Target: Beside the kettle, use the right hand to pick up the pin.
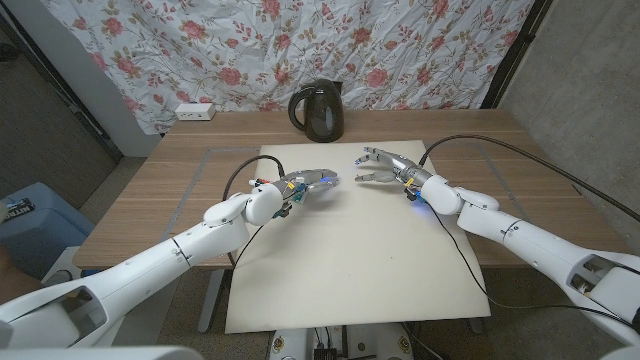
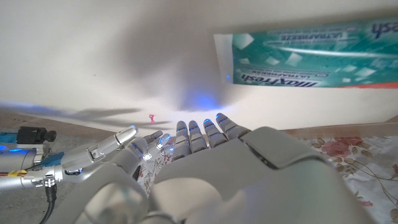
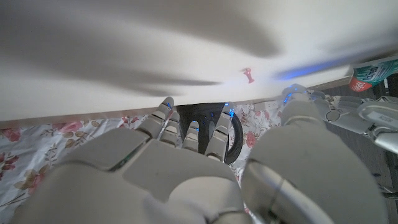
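1. A dark, glossy kettle with a looped handle stands upright at the far side of the wooden table; its lid is closed and what it holds cannot be told.
2. A small pink pin lies on the cream mat, in front of the kettle and between the two hands; in the left wrist view it shows as a tiny pink speck just beyond the fingertips.
3. The right robot hand hovers over the far part of the mat, fingers spread and curved toward the middle, holding nothing; the pin lies just ahead of its fingertips, untouched.
4. The left robot hand is stretched out low over the mat opposite it, fingers apart and empty, with blue lights glowing at its fingertips.
5. A teal-and-white toothpaste tube lies on the mat, seen from the left wrist; its end also shows in the right wrist view.
6. The mat is smooth, pale and rectangular, covering the table's middle; the wood around it is mid-brown with a visible grain.
7. A white cloth with red roses hangs as a backdrop behind the table, and a white power strip sits at the table's far left corner.
8. Black cables trail across the table to both white, smooth-shelled arms.
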`<move>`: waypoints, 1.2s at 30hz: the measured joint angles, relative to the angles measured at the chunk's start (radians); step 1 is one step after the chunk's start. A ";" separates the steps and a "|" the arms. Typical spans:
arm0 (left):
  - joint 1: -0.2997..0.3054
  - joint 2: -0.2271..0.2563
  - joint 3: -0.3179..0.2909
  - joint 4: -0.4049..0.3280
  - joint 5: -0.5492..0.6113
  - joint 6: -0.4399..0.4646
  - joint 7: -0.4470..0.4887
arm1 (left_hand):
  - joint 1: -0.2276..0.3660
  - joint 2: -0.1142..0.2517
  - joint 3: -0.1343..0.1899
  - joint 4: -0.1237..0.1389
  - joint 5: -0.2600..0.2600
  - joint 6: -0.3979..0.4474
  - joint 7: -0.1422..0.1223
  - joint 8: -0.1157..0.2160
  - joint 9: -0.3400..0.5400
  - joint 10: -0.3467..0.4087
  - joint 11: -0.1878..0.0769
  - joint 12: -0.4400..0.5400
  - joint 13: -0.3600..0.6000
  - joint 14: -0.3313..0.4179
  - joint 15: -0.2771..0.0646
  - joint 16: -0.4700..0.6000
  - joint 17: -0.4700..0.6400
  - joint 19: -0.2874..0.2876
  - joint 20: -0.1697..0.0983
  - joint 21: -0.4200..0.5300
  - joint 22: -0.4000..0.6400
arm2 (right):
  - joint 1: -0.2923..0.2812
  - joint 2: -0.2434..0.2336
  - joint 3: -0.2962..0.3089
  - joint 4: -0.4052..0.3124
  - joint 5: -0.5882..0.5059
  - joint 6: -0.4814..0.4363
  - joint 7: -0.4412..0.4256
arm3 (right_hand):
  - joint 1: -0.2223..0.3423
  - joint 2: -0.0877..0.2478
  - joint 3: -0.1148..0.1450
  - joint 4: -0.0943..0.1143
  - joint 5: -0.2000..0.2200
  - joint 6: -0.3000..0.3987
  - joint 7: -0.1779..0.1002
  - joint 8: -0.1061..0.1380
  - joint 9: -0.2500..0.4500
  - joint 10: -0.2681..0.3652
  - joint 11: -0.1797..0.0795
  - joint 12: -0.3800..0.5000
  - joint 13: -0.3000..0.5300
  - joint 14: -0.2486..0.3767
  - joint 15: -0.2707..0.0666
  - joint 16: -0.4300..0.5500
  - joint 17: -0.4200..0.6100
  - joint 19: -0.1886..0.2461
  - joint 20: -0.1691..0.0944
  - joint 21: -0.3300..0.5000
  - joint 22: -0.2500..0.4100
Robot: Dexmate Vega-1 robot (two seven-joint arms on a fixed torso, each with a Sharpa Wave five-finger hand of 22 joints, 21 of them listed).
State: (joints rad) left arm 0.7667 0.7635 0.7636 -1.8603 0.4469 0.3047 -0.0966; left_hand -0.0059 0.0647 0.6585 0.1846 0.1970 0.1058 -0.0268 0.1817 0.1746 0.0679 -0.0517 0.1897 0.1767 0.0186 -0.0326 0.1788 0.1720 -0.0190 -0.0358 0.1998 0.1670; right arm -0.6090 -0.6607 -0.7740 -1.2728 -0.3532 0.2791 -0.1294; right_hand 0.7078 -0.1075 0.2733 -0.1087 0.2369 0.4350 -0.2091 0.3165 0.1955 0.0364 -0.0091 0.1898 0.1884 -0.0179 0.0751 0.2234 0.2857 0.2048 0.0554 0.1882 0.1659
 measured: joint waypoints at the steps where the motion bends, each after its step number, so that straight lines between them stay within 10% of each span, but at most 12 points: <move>1: 0.001 0.000 -0.001 -0.001 -0.003 0.001 0.002 | 0.000 0.000 0.000 0.000 0.000 0.000 0.000 0.000 0.000 0.000 0.000 0.000 0.000 0.001 -0.001 0.000 0.000 0.000 0.000 0.000 0.000 | -0.001 0.000 0.001 0.000 0.003 0.005 -0.002 | 0.000 0.000 0.000 0.000 0.000 0.000 0.000 0.000 0.000 0.007 0.000 0.003 0.000 0.000 0.000 0.000 0.000 0.000 0.000 0.000 0.000; 36: 0.153 0.020 -0.207 0.024 -0.282 -0.138 0.271 | 0.000 0.000 0.004 -0.004 0.000 0.003 -0.004 0.000 0.000 0.005 -0.005 0.000 0.000 0.010 0.000 0.000 0.000 0.027 0.002 0.000 0.000 | -0.117 -0.010 0.130 -0.078 0.157 0.044 -0.070 | -0.160 0.096 -0.015 0.066 -0.052 -0.044 0.059 -0.073 -0.010 0.132 0.007 0.022 -0.003 0.065 -0.054 0.026 0.002 0.077 -0.055 0.012 0.000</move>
State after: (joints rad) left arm 0.9197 0.7838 0.5563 -1.8362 0.1651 0.1669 0.1739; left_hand -0.0059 0.0647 0.6626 0.1803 0.1970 0.1092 -0.0303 0.1816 0.1745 0.0731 -0.0571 0.1897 0.1767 0.0289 -0.0322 0.1787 0.1720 0.0079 -0.0341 0.1995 0.1673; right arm -0.7258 -0.6711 -0.6436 -1.3503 -0.1962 0.3229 -0.1993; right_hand 0.5482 -0.0118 0.2585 -0.0431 0.1847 0.3908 -0.1500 0.2432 0.1859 0.1681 -0.0018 0.2120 0.1859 0.0468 0.0214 0.2498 0.2877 0.2823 0.0001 0.2006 0.1658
